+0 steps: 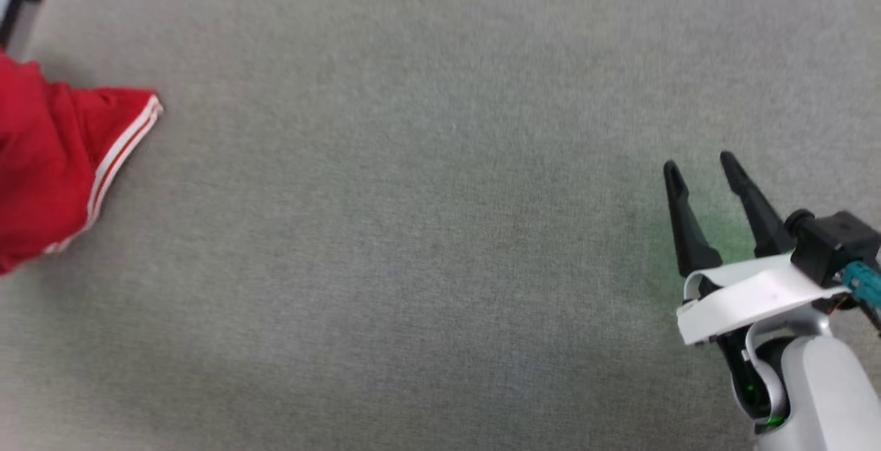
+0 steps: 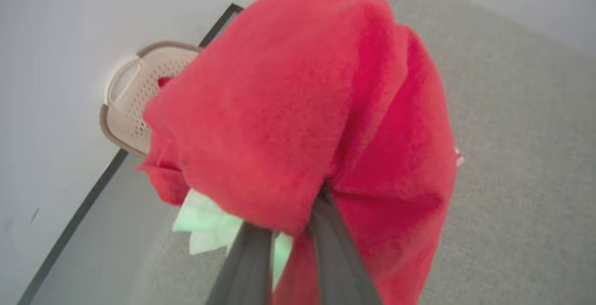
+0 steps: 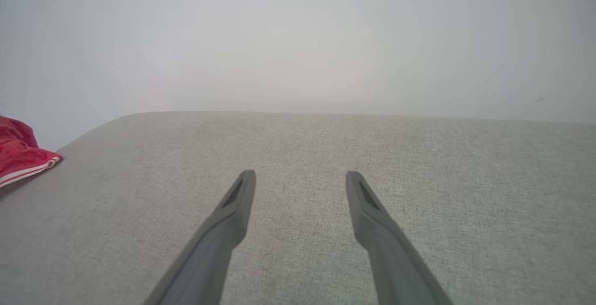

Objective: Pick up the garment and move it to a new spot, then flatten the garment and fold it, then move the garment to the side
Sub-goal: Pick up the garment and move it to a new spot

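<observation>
Your left gripper (image 2: 298, 244) is pinching the garment (image 2: 298, 109). Its two fingers stand close together with red cloth bunched over their tips, and the rest of the cloth humps up and drapes round them. That looks like a one-point hold taken so you can lift and carry it, not one for spreading it. A white piece (image 2: 205, 221) pokes out beside the fingers; whether it is a sleeve or a lining, you cannot tell from here.

In the head view the garment (image 1: 41, 162) sits at the far left edge of the grey surface (image 1: 440, 231), its striped trim turned toward the middle. The wide bare stretch to its right is the likely new spot.

Your right gripper (image 1: 698, 165) hangs at the near right with its fingers spread wide and nothing between them, well apart from the garment. Its own view looks along the surface with the garment (image 3: 18, 156) far off to the left. It seems parked there to keep the way open, ready for flattening.

Behind the garment, at the surface's left edge, stands the basket (image 2: 135, 105). A scrap of red (image 2: 163, 81) shows inside near its rim; the rest of its inside is hidden.
</observation>
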Robot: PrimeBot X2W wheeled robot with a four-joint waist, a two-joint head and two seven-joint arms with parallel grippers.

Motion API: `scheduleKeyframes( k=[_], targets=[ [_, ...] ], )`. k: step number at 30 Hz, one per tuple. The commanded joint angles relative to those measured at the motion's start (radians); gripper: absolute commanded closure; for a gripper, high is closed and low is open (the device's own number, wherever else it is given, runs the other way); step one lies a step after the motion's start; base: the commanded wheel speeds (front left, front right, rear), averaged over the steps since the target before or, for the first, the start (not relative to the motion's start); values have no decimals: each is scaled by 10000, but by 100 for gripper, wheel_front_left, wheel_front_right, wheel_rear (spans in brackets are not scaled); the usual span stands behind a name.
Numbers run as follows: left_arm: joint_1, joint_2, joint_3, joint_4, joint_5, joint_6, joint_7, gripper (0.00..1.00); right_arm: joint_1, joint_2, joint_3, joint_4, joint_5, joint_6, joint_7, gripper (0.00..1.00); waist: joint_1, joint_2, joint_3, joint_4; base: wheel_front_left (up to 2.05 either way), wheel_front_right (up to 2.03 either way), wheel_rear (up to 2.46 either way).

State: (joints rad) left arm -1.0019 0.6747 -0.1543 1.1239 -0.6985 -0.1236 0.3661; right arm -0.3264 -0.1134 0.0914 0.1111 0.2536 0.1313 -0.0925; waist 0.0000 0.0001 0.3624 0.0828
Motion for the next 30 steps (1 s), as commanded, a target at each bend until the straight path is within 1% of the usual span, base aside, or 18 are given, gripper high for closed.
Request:
scheduleKeyframes(
  k=[1,6,11,13,15,18,19,24,27,30],
  targets=[
    [-112,172,-94,-138,75,-45,-132,100,165,56,23,100,123,-10,-84,0,0,-1,-732,237,0,0,0],
    [-385,556,-457,-804,290,-58,-447,100,425,151,114,409,265,-10,-261,0,0,-1,-1516,376,0,0,0],
    [-711,939,-880,-1822,606,-60,-523,100,637,219,142,618,386,-10,-414,0,0,-1,-2155,403,0,0,0],
    [-839,1082,-969,-2257,655,-61,-417,100,749,247,128,678,435,-10,-463,0,0,-1,-2361,381,0,0,0],
    [-921,1102,-1101,-2760,759,13,-241,100,806,263,79,733,456,-10,-532,0,0,-1,-2541,348,0,0,0],
    [-905,1265,-1150,-3521,677,14,199,100,858,305,8,757,435,-10,-628,0,0,-1,-2749,244,0,0,0],
    [-870,1352,-1156,-3805,667,62,368,100,887,313,-9,780,411,-10,-647,0,0,-1,-2802,184,0,0,0],
    [-450,1404,-1094,-5405,318,408,1354,100,954,340,-255,842,357,-10,-776,0,0,-1,-2979,-225,0,0,0],
    [-164,1508,-1005,-6556,90,771,1982,100,944,351,-559,866,290,-10,-859,0,0,-1,-2982,-516,0,0,0],
    [251,1525,-889,-7706,-158,1301,2635,100,940,335,-860,886,252,-10,-936,0,0,-1,-2936,-855,0,0,0]
  ],
)
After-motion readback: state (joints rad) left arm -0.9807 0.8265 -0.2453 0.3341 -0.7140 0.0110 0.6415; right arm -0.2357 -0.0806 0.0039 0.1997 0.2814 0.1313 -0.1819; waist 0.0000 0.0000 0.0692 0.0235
